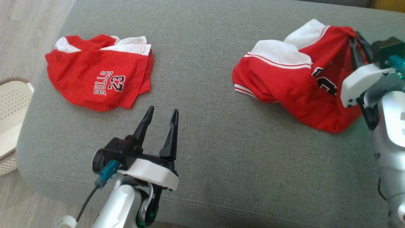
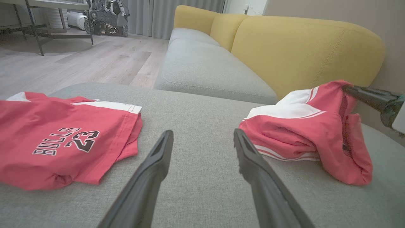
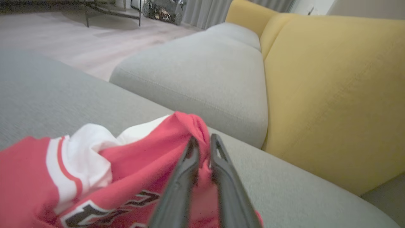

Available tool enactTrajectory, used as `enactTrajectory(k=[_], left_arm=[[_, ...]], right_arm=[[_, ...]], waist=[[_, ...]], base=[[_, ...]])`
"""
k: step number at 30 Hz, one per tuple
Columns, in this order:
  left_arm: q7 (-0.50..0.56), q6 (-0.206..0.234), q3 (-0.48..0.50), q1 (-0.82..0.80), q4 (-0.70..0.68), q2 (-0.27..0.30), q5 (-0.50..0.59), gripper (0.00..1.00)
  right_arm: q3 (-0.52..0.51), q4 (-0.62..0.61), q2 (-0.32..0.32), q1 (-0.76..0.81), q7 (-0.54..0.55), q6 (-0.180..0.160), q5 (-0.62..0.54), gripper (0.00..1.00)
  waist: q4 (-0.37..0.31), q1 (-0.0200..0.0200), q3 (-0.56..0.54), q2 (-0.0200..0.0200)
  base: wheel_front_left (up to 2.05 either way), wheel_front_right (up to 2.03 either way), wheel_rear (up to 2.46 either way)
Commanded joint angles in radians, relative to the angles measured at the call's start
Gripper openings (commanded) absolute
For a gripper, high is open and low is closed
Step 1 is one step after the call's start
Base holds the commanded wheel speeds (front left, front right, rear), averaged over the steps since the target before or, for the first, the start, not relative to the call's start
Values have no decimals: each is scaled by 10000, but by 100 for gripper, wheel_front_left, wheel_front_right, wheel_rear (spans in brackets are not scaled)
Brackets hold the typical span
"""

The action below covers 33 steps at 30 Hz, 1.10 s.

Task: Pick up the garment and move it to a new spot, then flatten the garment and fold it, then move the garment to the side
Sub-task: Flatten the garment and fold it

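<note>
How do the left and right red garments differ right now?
The left garment lies fairly flat, BULLS 23 print readable; the right garment is bunched, print mostly hidden. Nothing holds the left garment; the right gripper pinches the right garment. Both are red with white trim.

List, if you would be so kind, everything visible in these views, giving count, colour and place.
right garment: one, red and white, crumpled on the right side of the cushion
left garment: one, red and white with "BULLS 23" lettering, on the left side of the cushion
cushion: one, grey, under both garments
sofa: one, yellow back and grey seat, beyond the cushion
basket: one, cream, on the floor by the cushion's left edge
floor: one, pale wood, around the cushion
left end effector: one, dark fingers, open over bare cushion between the garments
right end effector: one, dark fingers, shut on a raised fold of the right garment
</note>
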Motion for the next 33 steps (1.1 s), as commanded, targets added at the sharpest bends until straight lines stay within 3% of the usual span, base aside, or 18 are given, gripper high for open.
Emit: enactTrajectory(k=[1, 6, 12, 20, 25, 33], left_arm=[[-53, 39, 246, -449, -320, 24, -104, 100], [-53, 100, 337, -440, -240, 24, -122, 100], [-53, 126, 678, -258, -235, 24, -5, 100], [-53, 170, 1195, 95, -404, 24, 80, 100], [-53, 221, 1404, 284, -563, 24, 132, 100], [-53, 133, 1307, 313, -569, 24, 191, 100]], right_arm=[[131, -37, -73, -299, 15, -7, -118, 100], [-298, 773, 130, -379, -344, -7, -497, 100], [-999, 729, 1001, 395, -1097, -7, -658, 100], [-1705, -836, 1946, 2285, -1605, -7, 81, 100], [-1286, -2156, 2041, 3587, -1536, -7, 1104, 100], [-824, -3297, 2046, 4312, -1052, -7, 1565, 100]], waist=[[27, 0, 18, 0], [-92, 0, -119, 0], [-680, 0, -615, 0], [-1660, 0, -1246, 0], [-2118, 0, -1382, 0], [-2250, 0, -1309, 0]], base=[[0, 0, 0], [0, 0, 0], [0, 0, 0], [0, 0, 0], [0, 0, 0], [0, 0, 0]])
